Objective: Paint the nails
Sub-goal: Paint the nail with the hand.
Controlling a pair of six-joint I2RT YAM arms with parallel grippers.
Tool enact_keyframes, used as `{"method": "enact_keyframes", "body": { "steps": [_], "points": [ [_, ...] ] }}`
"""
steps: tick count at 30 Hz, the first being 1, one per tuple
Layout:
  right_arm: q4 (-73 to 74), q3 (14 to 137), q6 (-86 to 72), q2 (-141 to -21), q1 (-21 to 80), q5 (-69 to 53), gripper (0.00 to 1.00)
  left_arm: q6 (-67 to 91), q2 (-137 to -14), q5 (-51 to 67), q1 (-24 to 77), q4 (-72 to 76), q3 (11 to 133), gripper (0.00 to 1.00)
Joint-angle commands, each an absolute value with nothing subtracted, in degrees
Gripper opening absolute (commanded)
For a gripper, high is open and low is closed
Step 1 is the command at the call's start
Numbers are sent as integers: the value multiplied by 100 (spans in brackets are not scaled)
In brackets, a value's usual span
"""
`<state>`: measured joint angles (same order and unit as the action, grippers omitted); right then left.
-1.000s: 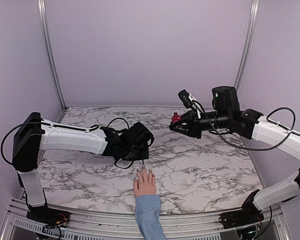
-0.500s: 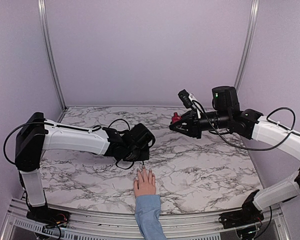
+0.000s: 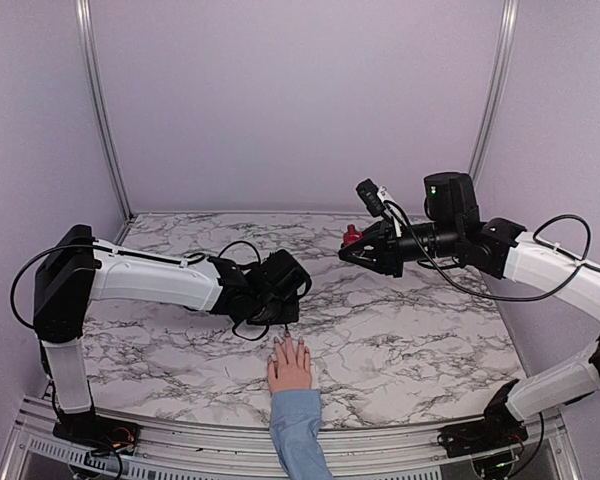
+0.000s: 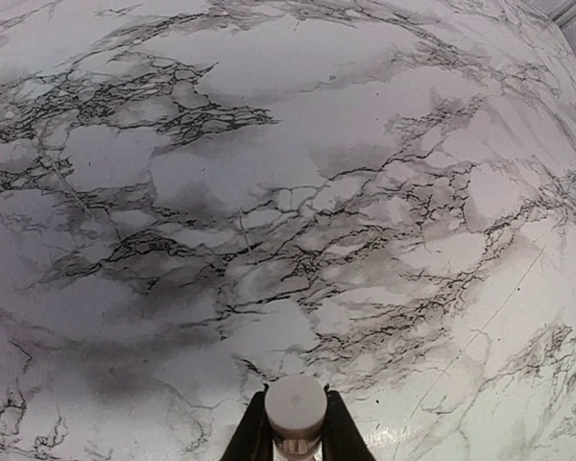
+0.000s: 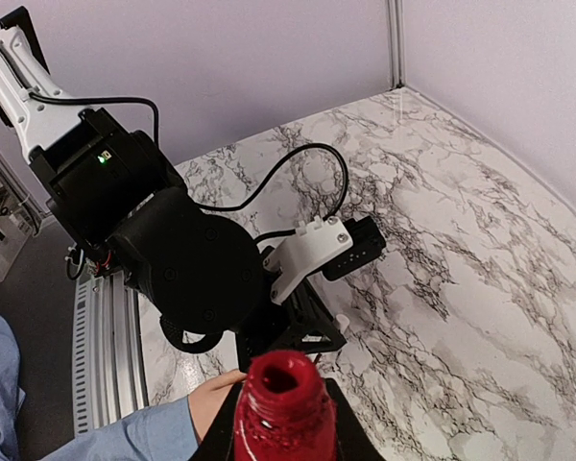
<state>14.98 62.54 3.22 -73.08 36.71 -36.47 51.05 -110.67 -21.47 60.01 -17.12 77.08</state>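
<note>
A pale pink hand (image 3: 290,366) with a light blue sleeve (image 3: 298,432) lies flat at the table's near edge. Its nails (image 3: 284,343) are too small to tell their colour. My left gripper (image 3: 283,318) hovers just beyond the fingertips and is shut on the white brush cap (image 4: 296,405); the brush under it is hidden. My right gripper (image 3: 348,250) is raised over the table's right middle, shut on the open dark red polish bottle (image 5: 283,401). The right wrist view shows the left gripper (image 5: 328,332) over the hand (image 5: 211,399).
The marble table (image 3: 410,330) is bounded by lilac walls with metal posts (image 3: 98,110) at the back corners. A metal rail (image 3: 180,440) runs along the near edge. Black cables (image 3: 235,245) loop off the left wrist.
My left arm has lowered slightly, staying over the fingertips. The right arm and the hand have not moved.
</note>
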Motion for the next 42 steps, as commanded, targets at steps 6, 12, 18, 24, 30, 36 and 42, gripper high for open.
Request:
{"method": "enact_keyframes", "body": {
  "steps": [6,12,18,24,30,36,42],
  "points": [
    [1372,6427,343,-7339,3615,-3621,0,5117,-11179,-2156,6029,-1899,7877,0],
    [1362,6416,343,-7330,3613,-3621,0,5124,-11188,-2136,6029,-1896,7879,0],
    [1362,6400,343,-7326,3618,-3621,0,5111,-11188,-2121,6032,-1891,7883,0],
    [1367,6398,343,-7324,3612,-3621,0,5106,-11180,-2118,6038,-1890,7868,0],
    [1362,6390,343,-7321,3614,-3621,0,5108,-11166,-2109,6044,-1890,7840,0],
    [1361,6381,343,-7321,3615,-3621,0,5092,-11158,-2117,6062,-1890,7831,0],
    [1354,6355,356,-7313,3613,-3621,0,5054,-11151,-2118,6082,-1890,7835,0]
  ]
}}
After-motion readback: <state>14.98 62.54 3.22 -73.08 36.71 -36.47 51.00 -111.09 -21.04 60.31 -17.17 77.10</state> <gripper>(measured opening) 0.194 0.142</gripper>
